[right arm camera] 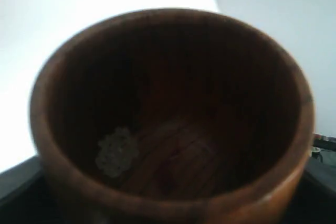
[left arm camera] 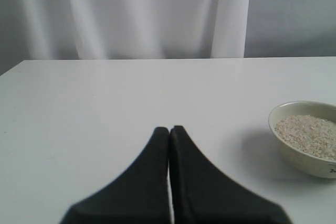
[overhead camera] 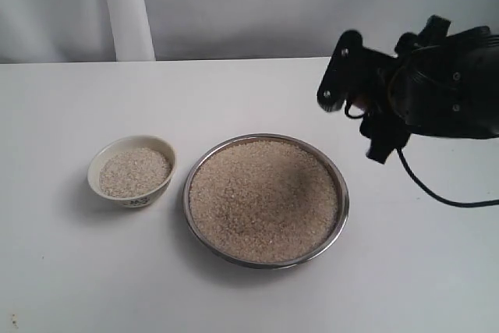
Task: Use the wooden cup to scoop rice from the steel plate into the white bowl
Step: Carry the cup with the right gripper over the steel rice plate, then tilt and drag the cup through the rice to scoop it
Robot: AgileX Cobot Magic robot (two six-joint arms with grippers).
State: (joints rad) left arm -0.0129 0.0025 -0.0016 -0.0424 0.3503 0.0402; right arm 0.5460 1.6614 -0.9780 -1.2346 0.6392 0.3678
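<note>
Right gripper hangs in the air off the steel plate's right rim, above table level, and its jaws are clamped wide around the wooden cup, whose mouth fills the wrist camera while the dark fingers show only at the lower corners. The cup is all but empty, just a small clump of grains clinging to the inner wall, so this looks like the gap between picking it up and the first dip. Holding it by the outer wall keeps the mouth free to dig, and a start from the right rim would give it a clear run across the heap. The rice lies thick and nearly level with the rim of the plate, plenty to take. The white bowl sits just beside the plate's left rim, close but not touching, a short carry that should keep spills down, and it already holds a good layer of rice. Left gripper waits beyond the bowl, on the side away from the plate, jaws pressed together on nothing, raised over the table and out of the scooping path
</note>
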